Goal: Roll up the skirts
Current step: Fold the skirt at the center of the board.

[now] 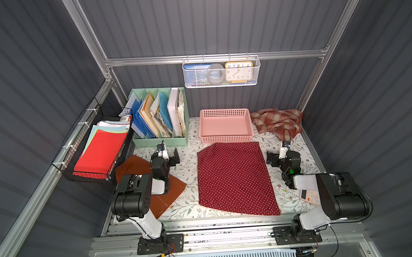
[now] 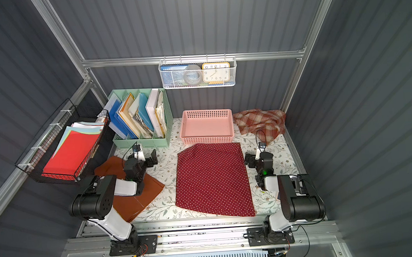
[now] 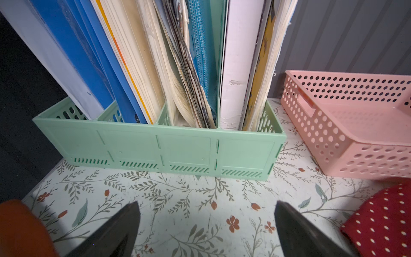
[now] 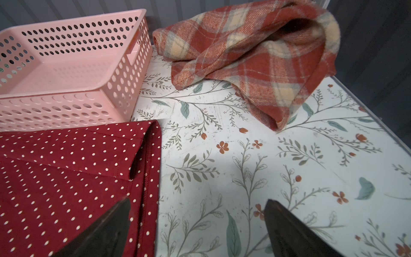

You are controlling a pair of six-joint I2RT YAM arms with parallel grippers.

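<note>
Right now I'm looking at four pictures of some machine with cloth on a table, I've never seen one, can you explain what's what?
It is a robot with two arms mounted at the near edge of a floral table: the left arm and the right arm. Two pictures look down from overhead; the other two come from a camera on each wrist, where the dark wedges are its jaws. Both pairs stand open, holding nothing. On the table lie a polka-dot skirt spread flat in the middle, a rust-orange skirt partly under the left arm, and a plaid skirt crumpled beside an empty pink basket.
</note>
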